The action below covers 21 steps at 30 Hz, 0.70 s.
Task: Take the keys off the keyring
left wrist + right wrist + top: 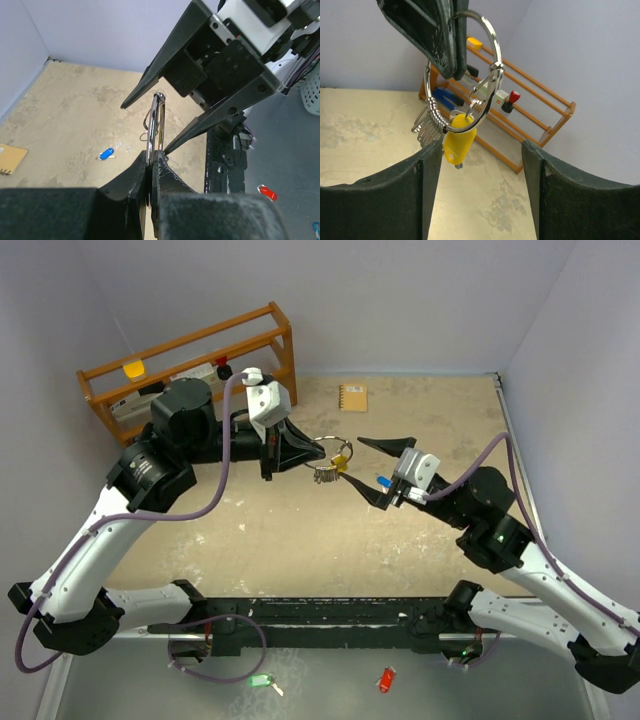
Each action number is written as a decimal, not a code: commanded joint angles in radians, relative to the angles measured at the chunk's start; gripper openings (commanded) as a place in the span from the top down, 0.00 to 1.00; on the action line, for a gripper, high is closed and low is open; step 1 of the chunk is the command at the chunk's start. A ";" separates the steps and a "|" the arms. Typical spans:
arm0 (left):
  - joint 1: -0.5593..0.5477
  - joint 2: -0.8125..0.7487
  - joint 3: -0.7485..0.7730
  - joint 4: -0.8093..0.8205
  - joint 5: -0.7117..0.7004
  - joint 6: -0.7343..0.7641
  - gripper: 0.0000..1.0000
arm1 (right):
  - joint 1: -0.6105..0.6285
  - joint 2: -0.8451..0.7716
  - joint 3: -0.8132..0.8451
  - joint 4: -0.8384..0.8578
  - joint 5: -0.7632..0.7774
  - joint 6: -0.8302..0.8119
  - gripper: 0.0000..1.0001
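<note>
This looks like a robot laboratory, more exactly a small test cell. Plain pale walls (400, 300) close a worn beige table (300, 540) on three sides. Two robot arms (95, 535) stand on a black rail (320, 615) at the near edge, with purple cables (200, 508) hanging loose. A wooden rack (288, 355) and a small notebook (353, 397) lie there as props.

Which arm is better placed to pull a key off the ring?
Right. The right gripper is open and empty, close beside the hanging keys, while the left gripper is shut on the ring and holds it up.
</note>
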 commanded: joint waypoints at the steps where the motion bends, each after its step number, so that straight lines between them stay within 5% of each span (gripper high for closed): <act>1: -0.001 -0.037 -0.005 0.111 0.048 -0.046 1.00 | -0.004 0.005 0.028 0.068 -0.034 0.023 0.36; 21: -0.001 -0.046 -0.067 0.211 0.091 -0.117 1.00 | -0.003 0.025 0.040 0.104 -0.053 0.042 0.43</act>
